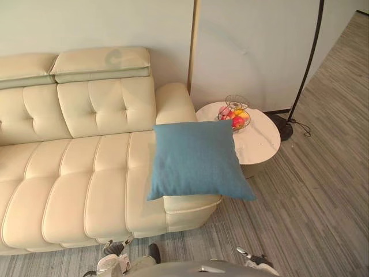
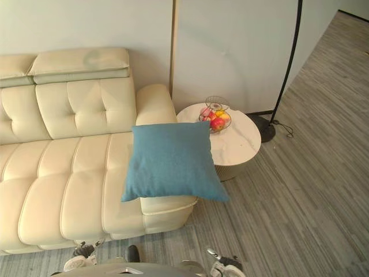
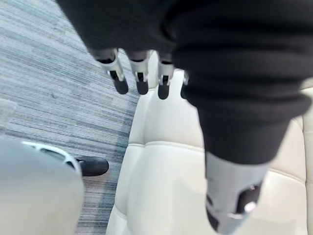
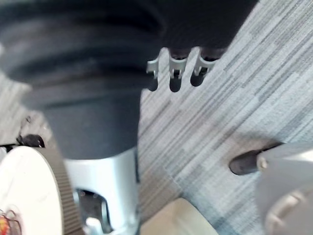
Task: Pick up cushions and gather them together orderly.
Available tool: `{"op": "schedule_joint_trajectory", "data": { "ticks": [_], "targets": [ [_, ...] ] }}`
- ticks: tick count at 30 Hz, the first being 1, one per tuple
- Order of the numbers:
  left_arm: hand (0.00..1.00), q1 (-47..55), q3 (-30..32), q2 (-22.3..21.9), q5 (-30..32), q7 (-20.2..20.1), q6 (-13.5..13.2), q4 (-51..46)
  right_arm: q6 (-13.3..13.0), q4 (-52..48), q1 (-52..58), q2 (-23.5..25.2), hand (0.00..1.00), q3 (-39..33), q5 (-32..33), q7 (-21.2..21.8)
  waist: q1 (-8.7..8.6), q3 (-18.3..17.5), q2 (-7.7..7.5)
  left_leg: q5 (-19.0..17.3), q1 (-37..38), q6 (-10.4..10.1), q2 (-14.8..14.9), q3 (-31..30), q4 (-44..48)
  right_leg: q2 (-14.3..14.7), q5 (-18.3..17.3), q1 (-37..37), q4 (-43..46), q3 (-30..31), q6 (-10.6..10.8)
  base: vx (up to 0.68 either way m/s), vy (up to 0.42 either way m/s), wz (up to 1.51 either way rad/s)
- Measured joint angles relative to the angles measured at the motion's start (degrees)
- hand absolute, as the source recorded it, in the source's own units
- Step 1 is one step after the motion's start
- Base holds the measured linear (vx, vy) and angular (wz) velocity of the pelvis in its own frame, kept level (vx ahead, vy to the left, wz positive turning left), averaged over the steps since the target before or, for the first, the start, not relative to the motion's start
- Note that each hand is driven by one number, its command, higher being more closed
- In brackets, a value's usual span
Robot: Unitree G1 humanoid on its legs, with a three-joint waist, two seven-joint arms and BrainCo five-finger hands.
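Cushion (image 1: pixel 196 158): lying at frame centre, on sofa's (image 1: pixel 75 173) right end, overhanging beside table (image 1: pixel 262 138).
Left robot hand (image 3: pixel 141 73): fingers hanging straight, holding nothing.
Right robot hand (image 4: pixel 175 71): fingers hanging straight, holding nothing.

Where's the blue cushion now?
In the eye views, the blue cushion lies on the right end of the cream sofa, overhanging its edge, beside the round side table.

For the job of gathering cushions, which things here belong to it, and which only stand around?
Belong to the job:
- blue cushion, on the sofa's end
- sofa
- left hand, open
- right hand, open

Only standing around:
- round table
- fruit basket
- floor lamp
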Motion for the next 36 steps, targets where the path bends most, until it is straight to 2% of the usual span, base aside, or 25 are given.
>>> {"op": "schedule_joint_trajectory", "data": {
  "ticks": [2,8,12,14,22,25,27,31,36],
  "targets": [
    [0.0,0.1,0.03,1.42,-0.92,-0.09,-0.01,-2.26,0.16,-3.61,-0.35,-1.44,0.0,-1.35,-0.02,-0.26,-0.08,-0.19,0.28,-0.34,-0.02,0.51,-0.53,0.47,0.0,-0.07,0.02,-0.38,-0.08,1.9,0.03,0.04,0.105,-0.21],
    [0.0,-0.05,-0.01,6.87,-2.1,-1.26,-0.21,-10.69,0.53,-14.9,-3.67,-5.95,0.0,-1.48,-0.73,-0.67,-0.85,-0.23,-0.25,-1.5,0.33,2.07,-2.42,1.34,0.01,-0.43,0.25,-0.61,-0.31,5.97,-0.22,0.07,0.072,-0.06],
    [0.0,-1.22,-1.4,8.54,-2.11,-1.29,-1.03,-13.53,-0.24,-17.6,-7.62,-7.27,0.0,-0.87,-1.2,-0.67,-1.13,-0.34,-0.2,-1.87,0.35,2.52,-3.58,1.35,0.03,-1.42,3.18,-0.5,-0.97,6.46,-0.14,0.1,0.039,-0.01],
    [0.0,-1.75,-2.3,8.71,-2.11,-1.23,-1.03,-15.23,-0.43,-18.79,-9.32,-7.98,0.0,1.2,-1.21,-0.61,-0.94,-0.26,0.04,-1.98,0.27,2.59,-3.73,1.36,0.04,-1.47,3.87,-0.43,-1.63,6.96,0.73,0.11,0.001,-0.07],
    [0.0,-9.02,-11.05,9.06,-2.06,0.25,-1.52,-17.62,-1.16,-20.94,-18.81,-10.6,0.0,13.58,-1.26,-0.14,-0.85,0.26,0.54,-1.58,-1.17,3.08,-3.64,0.25,0.06,-1.13,3.96,-1.08,-2.49,6.05,0.73,0.08,-0.037,0.02],
    [0.0,-14.06,-15.16,7.61,-1.95,0.56,-1.52,-17.62,-1.16,-20.81,-22.37,-10.48,0.0,16.76,-1.25,0.64,-0.89,2.67,1.49,-0.57,-3.83,3.17,-3.39,-0.43,0.06,-0.9,4.23,-3.66,-1.82,5.5,0.51,-0.03,-0.02,0.14],
    [0.0,-18.41,-18.13,6.14,-1.99,1.67,-1.49,-17.68,-1.11,-20.35,-26.19,-10.44,0.0,21.35,-1.25,1.39,-0.86,3.85,2.09,2.19,-9.02,3.15,-2.79,-1.79,0.44,-0.75,6.15,-8.57,-1.79,5.69,-0.54,-0.07,-0.002,-0.02],
    [0.0,-25.09,-20.37,5.55,-3.19,2.74,-1.5,-17.59,-1.01,-17.65,-31.51,-10.53,0.0,23.7,-1.21,1.05,-1.25,6.72,2.76,3.79,-13.55,2.98,-1.8,-2.12,0.45,0.08,7.76,-13.32,-1.32,5.7,-0.89,-0.11,-0.007,-0.04],
    [0.0,-31.87,-22.59,5.56,-3.26,4.21,-1.48,-16.63,-1.33,-15.73,-35.02,-10.52,0.0,24.05,-0.88,-0.53,-1.9,9.58,3.67,4.93,-18.16,2.72,-1.45,-3.14,0.44,0.32,7.74,-19.98,3.25,5.72,-0.64,-0.12,0.008,0.0]
  ]
}}
